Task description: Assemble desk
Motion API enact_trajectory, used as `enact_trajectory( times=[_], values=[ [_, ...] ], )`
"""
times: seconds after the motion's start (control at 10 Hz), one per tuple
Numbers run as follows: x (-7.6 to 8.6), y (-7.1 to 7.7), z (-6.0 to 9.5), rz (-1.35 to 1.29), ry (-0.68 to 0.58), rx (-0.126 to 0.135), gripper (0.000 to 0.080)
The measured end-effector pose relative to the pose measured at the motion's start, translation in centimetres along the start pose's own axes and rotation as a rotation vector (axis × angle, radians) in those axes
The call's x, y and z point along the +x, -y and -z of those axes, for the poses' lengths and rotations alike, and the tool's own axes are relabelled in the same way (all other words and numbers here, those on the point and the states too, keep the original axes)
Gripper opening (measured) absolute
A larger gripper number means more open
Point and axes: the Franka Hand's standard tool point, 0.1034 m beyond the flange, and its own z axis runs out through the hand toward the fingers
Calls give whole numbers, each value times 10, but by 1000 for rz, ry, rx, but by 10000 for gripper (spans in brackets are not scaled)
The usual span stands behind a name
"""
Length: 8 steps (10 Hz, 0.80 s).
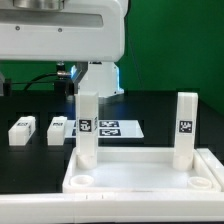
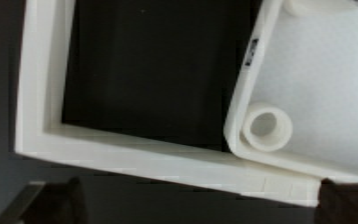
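Note:
The white desk top (image 1: 140, 172) lies upside down at the front, rim up, with round corner sockets (image 1: 84, 181). Two white tagged legs stand upright in its far corners, one on the exterior view's left (image 1: 87, 128) and one on the right (image 1: 185, 126). My gripper (image 1: 91, 86) hangs above the table, to the exterior view's left of the left standing leg. In the wrist view its dark fingertips (image 2: 55, 203) sit wide apart, the gripper (image 2: 194, 208) is open, and nothing is between them. That view shows a corner of the desk top (image 2: 327, 90) with one socket (image 2: 265, 126).
Two loose white legs (image 1: 22, 130) (image 1: 57, 128) lie on the black table at the exterior view's left. The marker board (image 1: 115, 127) lies flat behind the desk top. A white raised frame (image 2: 123, 150) runs beside the desk top in the wrist view.

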Motion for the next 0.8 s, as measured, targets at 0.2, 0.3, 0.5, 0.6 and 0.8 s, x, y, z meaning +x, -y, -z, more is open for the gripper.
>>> enact_trajectory(
  times=[0.2, 0.3, 0.5, 0.6, 0.8],
  values=[
    [-12, -17, -9, -213, -6, 126, 649],
    [-22, -16, -21, -322, 8, 185, 649],
    [-33, -10, -34, -407, 38, 227, 649],
    [-33, -10, -35, -417, 46, 228, 649],
    [-33, -10, -35, -415, 45, 227, 649]
  ],
)
